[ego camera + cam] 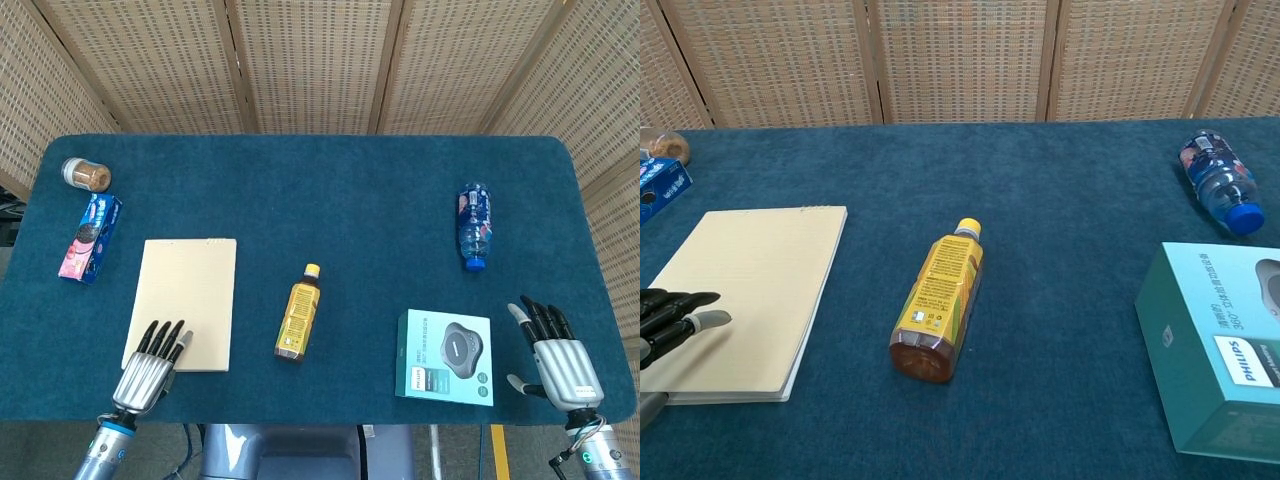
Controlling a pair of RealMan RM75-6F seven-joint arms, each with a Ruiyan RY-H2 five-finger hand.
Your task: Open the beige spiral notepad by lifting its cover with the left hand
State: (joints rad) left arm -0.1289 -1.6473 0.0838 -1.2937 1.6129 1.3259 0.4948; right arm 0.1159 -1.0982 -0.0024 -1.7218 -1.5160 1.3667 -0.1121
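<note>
While the beige spiral notepad [184,303] lies flat and closed in the lower left of the head view, with its spiral edge toward the top of the frame, its near end is overlapped by the left hand [148,371]. The fingers [160,338] of that hand are extended and slightly apart, laid over the bottom left corner of the cover; nothing is gripped. In the chest view the same notepad [755,287] is seen at the left edge, and the dark fingertips [680,300] rest on its near left part, with the cover not lifted.

The right hand [559,357] is seen at the lower right of the head view, fingers extended and spread, holding nothing, just right of the boxed item.

Six loose items are counted on one blue tabletop [330,190]:
- One notepad, as described.
- One yellow-labelled bottle [295,316], lying on its side at lower centre, cap toward the top of the frame.
- One clear water bottle [474,226] with a blue cap, lying at the right, cap toward the bottom of the frame.
- One teal box [446,357], at lower right, between the yellow-labelled bottle and the right hand.
- One blue and pink packet [91,237], at the left.
- One small jar [86,175], at the upper left, just above the packet.

Two hands are in view.
</note>
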